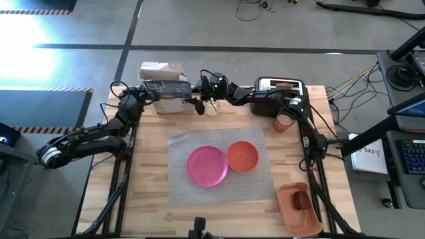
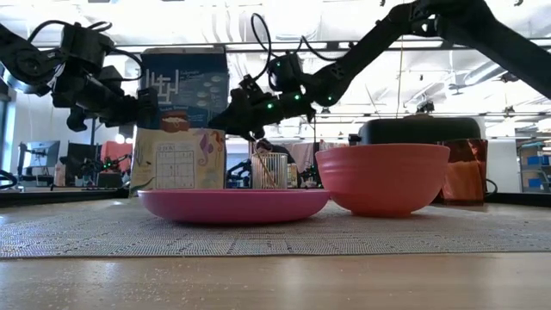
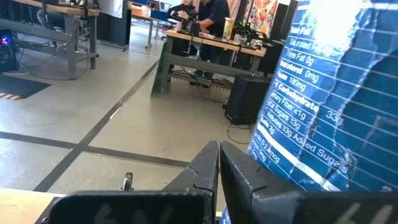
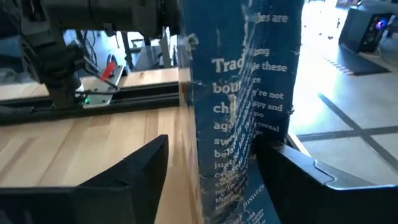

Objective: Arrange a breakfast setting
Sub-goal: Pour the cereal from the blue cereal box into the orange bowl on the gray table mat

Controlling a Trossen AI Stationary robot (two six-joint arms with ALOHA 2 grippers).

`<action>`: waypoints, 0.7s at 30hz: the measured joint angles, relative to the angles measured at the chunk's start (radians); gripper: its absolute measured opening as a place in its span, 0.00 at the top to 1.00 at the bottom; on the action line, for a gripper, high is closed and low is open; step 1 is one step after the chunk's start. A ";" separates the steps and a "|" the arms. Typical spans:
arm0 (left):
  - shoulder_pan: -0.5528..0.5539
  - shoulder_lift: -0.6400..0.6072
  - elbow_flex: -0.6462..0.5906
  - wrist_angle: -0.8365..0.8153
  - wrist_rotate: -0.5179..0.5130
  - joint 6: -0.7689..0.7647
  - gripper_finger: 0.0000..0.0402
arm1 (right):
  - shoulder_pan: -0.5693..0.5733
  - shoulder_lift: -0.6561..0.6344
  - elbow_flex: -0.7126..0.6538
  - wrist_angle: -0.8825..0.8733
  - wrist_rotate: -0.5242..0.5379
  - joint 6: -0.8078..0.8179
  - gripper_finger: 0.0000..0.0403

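A grey placemat (image 1: 219, 182) lies mid-table with a pink plate (image 1: 207, 166) and an orange bowl (image 1: 243, 156) on it. A small orange cup (image 1: 284, 123) stands near the toaster (image 1: 282, 93), and a brown toast slice (image 1: 287, 84) sits in its slot. A red apple (image 1: 302, 200) lies in the orange tray (image 1: 292, 216). Thin wooden utensils stand in a clear holder (image 1: 212, 107). A blue cereal box (image 1: 166, 87) stands at the far edge. My left gripper (image 3: 219, 171) is shut beside the box (image 3: 323, 93). My right gripper (image 4: 211, 174) is open, its fingers on either side of the box's narrow edge (image 4: 239, 124). My left gripper's shut fingers (image 3: 205, 168) lie close along the cereal box's printed side (image 3: 280, 149); whether they touch it cannot be told. My right gripper comes level from the table's right at the upright box; one finger (image 4: 292, 171) is right at the box's edge, and touch cannot be told.
A lighter panel covers the lower front of the cereal box. The clear holder (image 2: 271, 168) stands right beside my right gripper. The tray sits at the near right corner. There is bare wood along the table's left side (image 1: 149, 172) and near edge.
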 joint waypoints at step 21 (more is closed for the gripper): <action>-0.001 0.000 0.000 0.000 0.005 0.000 1.00 | 0.001 0.014 0.001 0.028 -0.005 0.077 0.96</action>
